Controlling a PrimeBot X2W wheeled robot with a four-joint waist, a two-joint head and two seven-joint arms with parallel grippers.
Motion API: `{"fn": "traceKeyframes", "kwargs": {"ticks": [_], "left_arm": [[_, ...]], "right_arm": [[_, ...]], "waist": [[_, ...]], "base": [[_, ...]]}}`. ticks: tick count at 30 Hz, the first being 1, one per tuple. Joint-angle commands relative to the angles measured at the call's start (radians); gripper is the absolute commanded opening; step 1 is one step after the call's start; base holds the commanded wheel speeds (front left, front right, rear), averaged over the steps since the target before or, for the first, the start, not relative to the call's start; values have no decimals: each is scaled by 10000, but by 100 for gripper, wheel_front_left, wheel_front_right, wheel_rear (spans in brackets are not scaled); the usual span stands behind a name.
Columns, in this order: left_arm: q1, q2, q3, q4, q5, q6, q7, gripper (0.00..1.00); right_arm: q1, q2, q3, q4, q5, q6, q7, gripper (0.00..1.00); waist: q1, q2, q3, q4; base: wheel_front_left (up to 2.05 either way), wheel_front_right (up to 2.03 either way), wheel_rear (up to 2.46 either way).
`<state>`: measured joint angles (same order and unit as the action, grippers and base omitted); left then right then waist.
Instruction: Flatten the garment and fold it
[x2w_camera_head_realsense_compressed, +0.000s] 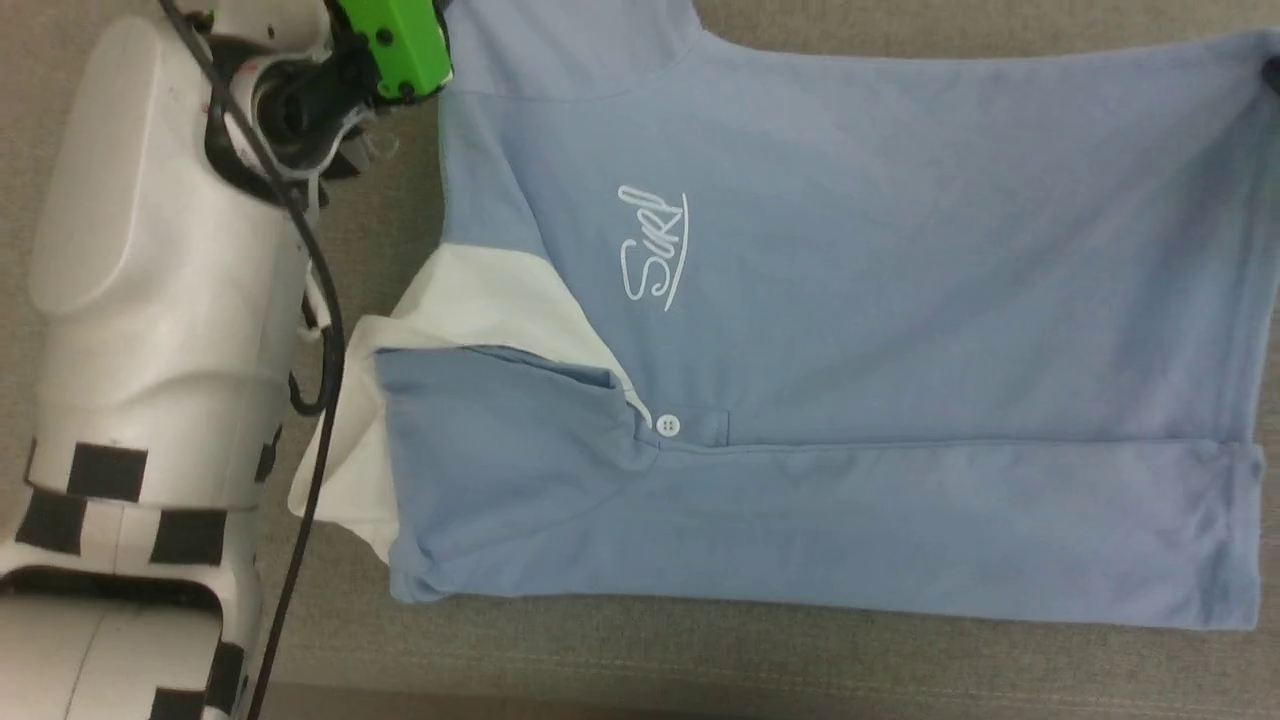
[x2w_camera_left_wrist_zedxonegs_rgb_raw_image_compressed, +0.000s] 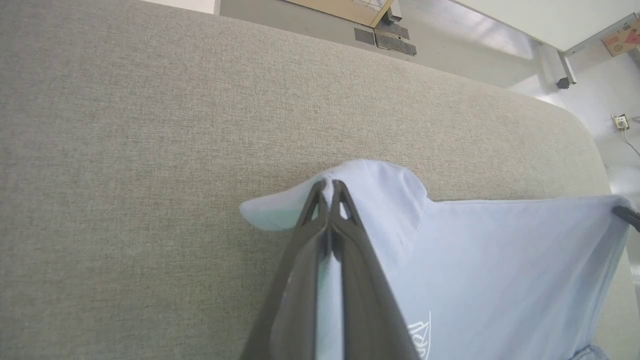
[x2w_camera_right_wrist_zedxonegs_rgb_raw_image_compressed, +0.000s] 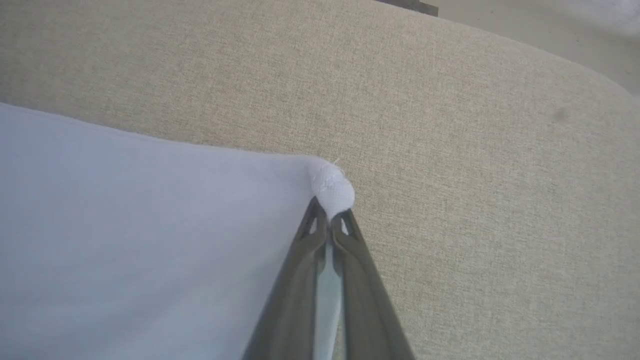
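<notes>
Pinching the garment's (x2w_camera_head_realsense_compressed: 850, 300) edge — left gripper (x2w_camera_left_wrist_zedxonegs_rgb_raw_image_compressed: 330, 185), right gripper (x2w_camera_right_wrist_zedxonegs_rgb_raw_image_compressed: 328, 213), well apart.

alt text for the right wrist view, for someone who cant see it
The right gripper is shut, pinching a small bunched corner of the light blue garment. The cloth spreads flat across the left and lower part of the view. It is held up above a beige woven surface that takes up the rest of the view.

The garment (x2w_camera_head_realsense_compressed: 900, 300) is spread over the surface (x2w_camera_head_realsense_compressed: 700, 670), across centre and right of the head view. Forearm (x2w_camera_head_realsense_compressed: 150, 300) at far left. Logo (x2w_camera_head_realsense_compressed: 652, 247) above button (x2w_camera_head_realsense_compressed: 668, 425), left of centre. Folded-over band (x2w_camera_head_realsense_compressed: 850, 530) below.
</notes>
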<state>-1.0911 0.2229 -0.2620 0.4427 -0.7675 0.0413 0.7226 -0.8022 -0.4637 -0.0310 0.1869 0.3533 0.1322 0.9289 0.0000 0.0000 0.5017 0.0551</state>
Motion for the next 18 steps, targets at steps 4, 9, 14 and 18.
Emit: {"fn": "traceKeyframes", "kwargs": {"ticks": [4, 9, 14, 18], "left_arm": [[1026, 150, 174, -275, -315, -235, -242, 0], [2189, 346, 370, -838, -546, -248, -407, 0], [3407, 538, 582, -1643, -708, -49, -521, 0], [4418, 715, 774, -2361, -804, 190, -574, 0]], "right_arm": [[866, 6, -106, 18, 176, -15, -689, 0], [1865, 144, -445, 26, 358, -15, -1408, 0], [2880, 354, -878, -99, 636, -15, -1915, 0], [3679, 402, -964, -296, 868, -15, -1891, 0]], "waist": [[0, 0, -1427, -102], [0, 0, -2157, -99], [0, 0, -2695, -89], [0, 0, -2970, -115]], "base": [[0, 0, 0], [0, 0, 0], [0, 0, 0], [0, 0, 0]]}}
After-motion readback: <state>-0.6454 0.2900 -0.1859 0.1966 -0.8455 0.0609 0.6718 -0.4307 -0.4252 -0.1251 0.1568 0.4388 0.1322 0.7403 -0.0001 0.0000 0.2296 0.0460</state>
